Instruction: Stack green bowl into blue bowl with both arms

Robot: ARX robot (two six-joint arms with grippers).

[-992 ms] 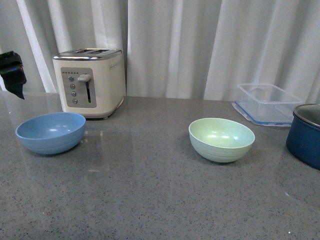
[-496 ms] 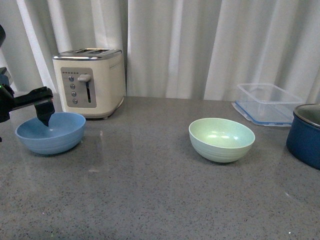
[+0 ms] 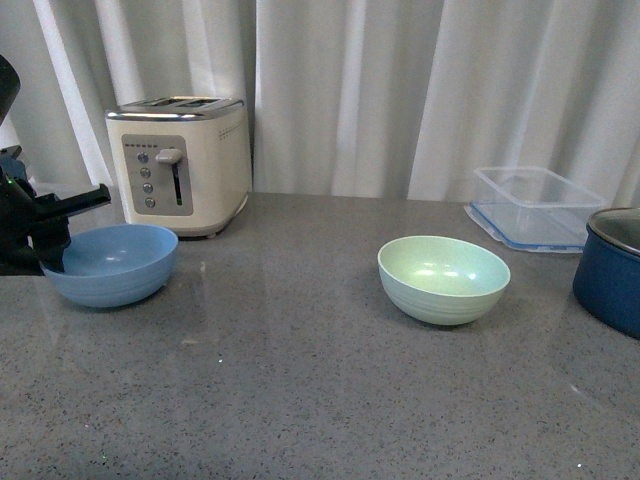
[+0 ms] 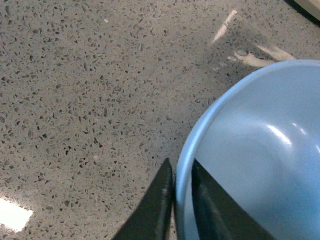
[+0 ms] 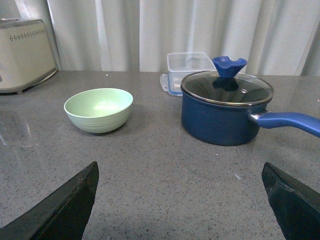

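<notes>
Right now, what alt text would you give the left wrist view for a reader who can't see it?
Two black fingers of the left end effector pinch the rim of the blue bowl, one inside and one outside. Speckled grey countertop fills the rest of the view.

Bowls, two: one light sky-blue round matte bowl (image 3: 110,265), one pale mint-green round matte bowl (image 3: 443,279). Toaster, one: cream boxy toaster with chrome top (image 3: 205,165), with two slots, four round buttons, one lever. One clear rectangular plastic container (image 3: 537,205). One dark navy pot (image 5: 220,120), carrying one glass lid (image 5: 227,89), one blue knob (image 5: 229,65), one long blue handle (image 5: 290,121). One grey speckled stone countertop (image 3: 300,380). One white pleated curtain backdrop (image 3: 400,90); separate panels can't be counted. Arms: one black robot arm (image 3: 20,235) in the front view. Grippers, two: left gripper (image 4: 181,165) and right gripper (image 5: 180,167), each showing two flat black fingers, four fingers in all.
</notes>
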